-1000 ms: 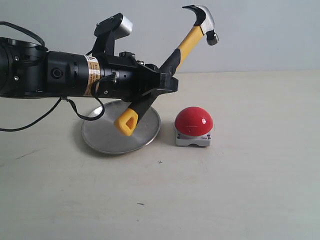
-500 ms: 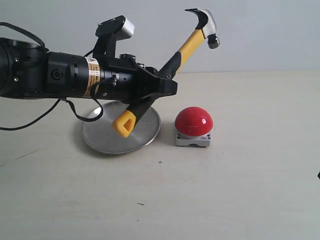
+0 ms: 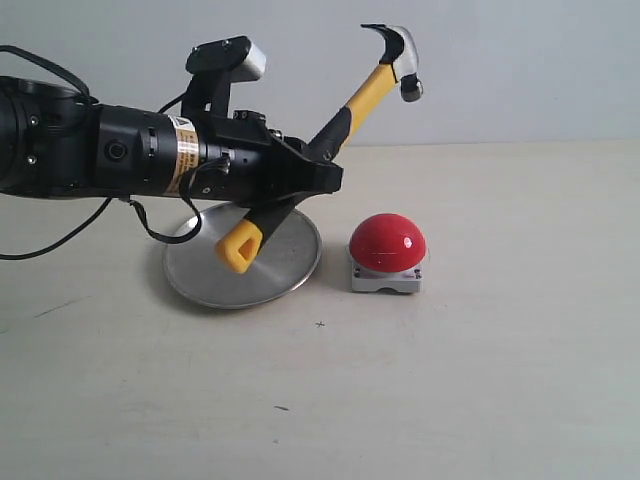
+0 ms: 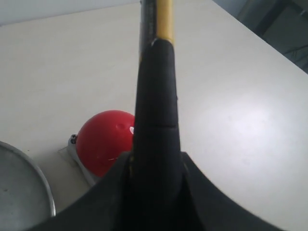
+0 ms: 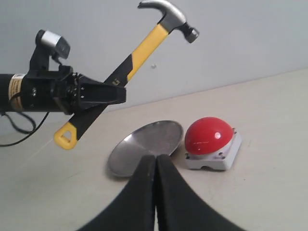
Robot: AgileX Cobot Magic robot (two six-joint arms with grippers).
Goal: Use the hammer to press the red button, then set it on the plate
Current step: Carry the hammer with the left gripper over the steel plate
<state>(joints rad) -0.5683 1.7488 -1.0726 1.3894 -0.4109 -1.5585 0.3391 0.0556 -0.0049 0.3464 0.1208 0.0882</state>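
The left pincer (image 3: 318,172) was clenched on the black rubber sleeve of the claw hammer (image 3: 362,95), the tool with the dark steel head, yellow shaft and yellow looped end. Its long axis ran on a steep slant. The looped end hung low over the round, shallow, shiny metal plate (image 3: 215,280), and the head stood high in the air, striking face turned down. In the exterior view the head sat almost straight above the large glossy red dome button (image 3: 388,242) on its square grey-white base, well clear of it. How far it stood in front of or behind the dome could not be told from that view.

From the left pincer the red button lay below and to the right in the exterior view, just beside the plate on the pale table (image 3: 480,380). The left wrist view showed the red button (image 4: 103,139) beside the line of the sleeve (image 4: 156,96), not squarely under it. By my judgement the press would call for tipping the head down and a small sideways correction.

The left arm was plainly the nearer. The right pincer (image 5: 155,160) was closed on nothing, well back from the dome (image 5: 209,134), and did not show in the exterior view.

The button looked unpressed, clean and bright.
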